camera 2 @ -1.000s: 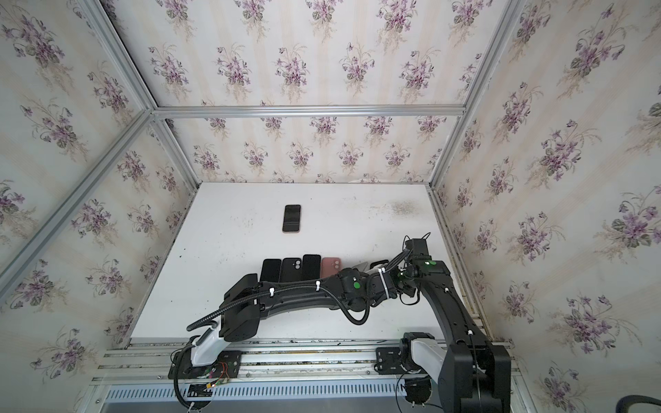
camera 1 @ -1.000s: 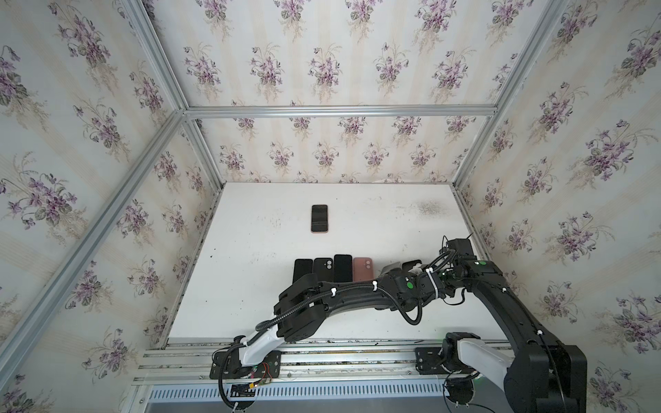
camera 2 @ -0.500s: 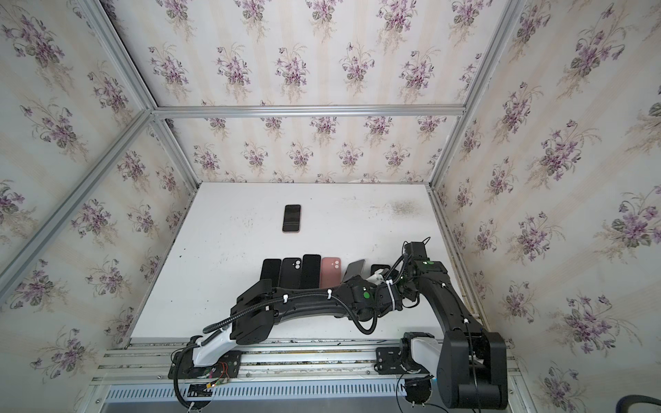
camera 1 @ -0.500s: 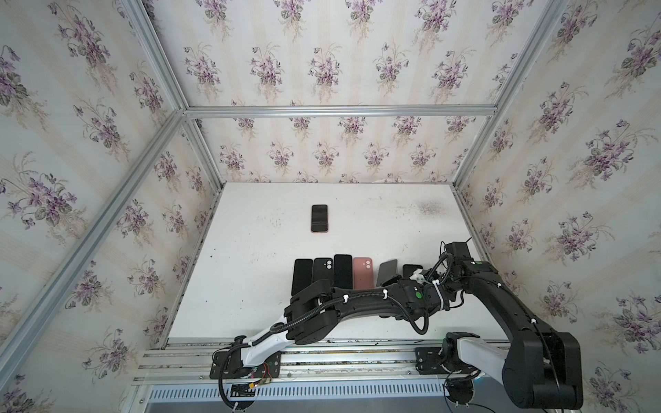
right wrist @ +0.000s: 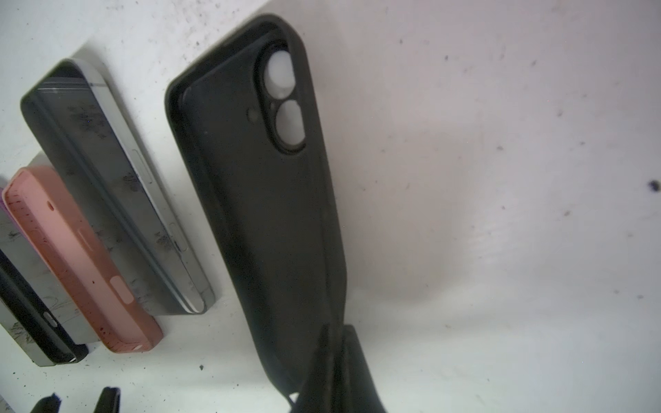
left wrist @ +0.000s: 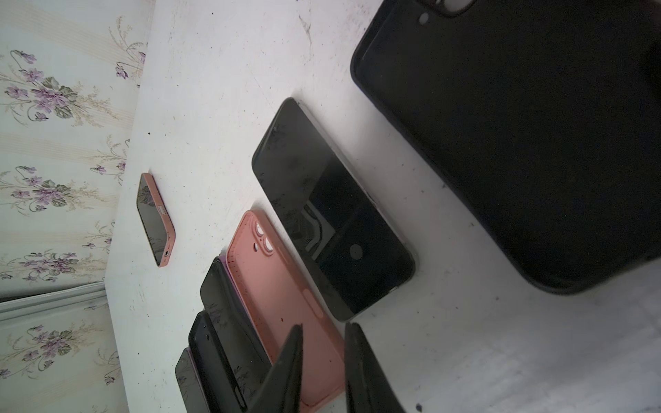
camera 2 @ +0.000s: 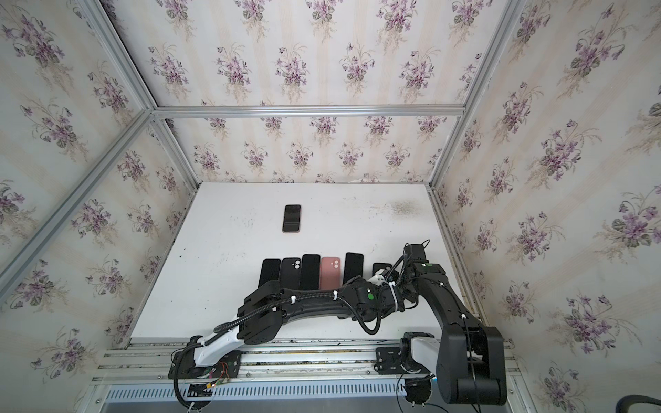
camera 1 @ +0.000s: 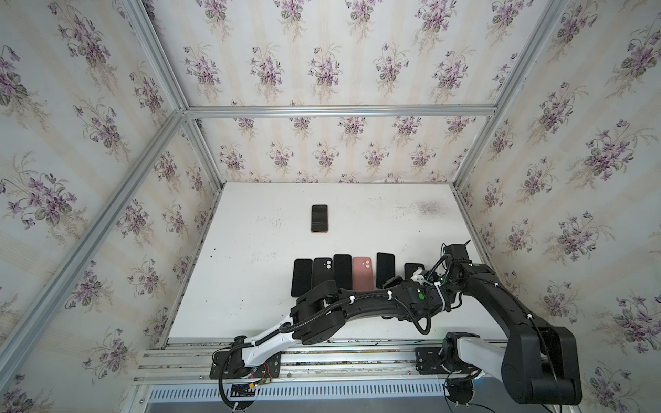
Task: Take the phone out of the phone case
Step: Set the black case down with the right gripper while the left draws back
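At the back left of the worktop [camera 1: 250, 279], a cased phone [camera 1: 319, 218] lies face up, well apart from everything else and not yet handled. Nearer the arms runs a row [camera 1: 342, 270] of dark pieces, side by side, ending in a pink case [camera 1: 363, 273].

Just right of that pink case lies the phone [camera 1: 385, 266], screen up and flat on the worktop. A second ago it was in the air between the two arms, and half a second ago it was tilted at the end of the row. The left end effector [left wrist: 323, 332] has now let go: in its wrist view the jaws stand a little apart with nothing between them, just short of the phone's near end [left wrist: 332, 214]. They seem clear of it, though the view there is dim.

Further right, the case [right wrist: 257, 196] is empty, with white worktop showing through its lens holes. The right end effector [right wrist: 338, 343] is pressed together on its near edge, holding it tilted over the worktop, just beside the phone [right wrist: 114, 186].

So this phone and case are apart. What seems left for this pair is setting the case down in the row.
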You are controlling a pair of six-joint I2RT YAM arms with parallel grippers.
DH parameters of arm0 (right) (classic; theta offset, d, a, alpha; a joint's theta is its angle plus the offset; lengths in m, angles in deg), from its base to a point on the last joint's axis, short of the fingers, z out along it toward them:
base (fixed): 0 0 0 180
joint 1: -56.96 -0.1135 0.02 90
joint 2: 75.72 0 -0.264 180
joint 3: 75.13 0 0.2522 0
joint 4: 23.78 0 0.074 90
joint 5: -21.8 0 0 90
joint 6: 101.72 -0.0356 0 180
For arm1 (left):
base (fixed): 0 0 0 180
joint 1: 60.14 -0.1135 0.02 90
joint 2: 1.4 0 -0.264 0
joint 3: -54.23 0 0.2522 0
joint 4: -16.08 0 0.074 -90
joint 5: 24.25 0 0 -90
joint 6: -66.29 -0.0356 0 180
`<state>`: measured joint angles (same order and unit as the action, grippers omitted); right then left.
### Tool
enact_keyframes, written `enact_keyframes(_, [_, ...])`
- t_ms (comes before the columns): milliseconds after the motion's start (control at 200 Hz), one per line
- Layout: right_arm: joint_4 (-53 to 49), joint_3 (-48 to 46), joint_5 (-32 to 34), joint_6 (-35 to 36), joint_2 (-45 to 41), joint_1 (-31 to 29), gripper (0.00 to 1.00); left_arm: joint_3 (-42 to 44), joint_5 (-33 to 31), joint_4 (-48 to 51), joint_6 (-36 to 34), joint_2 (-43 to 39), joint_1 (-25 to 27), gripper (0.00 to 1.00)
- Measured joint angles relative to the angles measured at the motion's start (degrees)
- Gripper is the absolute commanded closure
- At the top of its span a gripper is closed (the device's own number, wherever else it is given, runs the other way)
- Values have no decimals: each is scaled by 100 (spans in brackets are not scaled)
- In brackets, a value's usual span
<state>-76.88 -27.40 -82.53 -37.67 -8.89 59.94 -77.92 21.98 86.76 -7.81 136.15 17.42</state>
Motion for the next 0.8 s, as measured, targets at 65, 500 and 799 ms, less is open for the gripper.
enact_keyframes(65, [31, 0, -4, 2, 48, 0, 100, -37, 90, 15, -7, 2, -33, 61])
enact_keyframes(500, [896, 83, -385, 282, 442, -46, 100, 2063, 1576, -1051, -59, -2415, -789, 3])
enact_keyframes(799, [1316, 232, -503, 501, 1025, -85, 100, 3742, 2297, -1626, 525, -4000, -1598, 1])
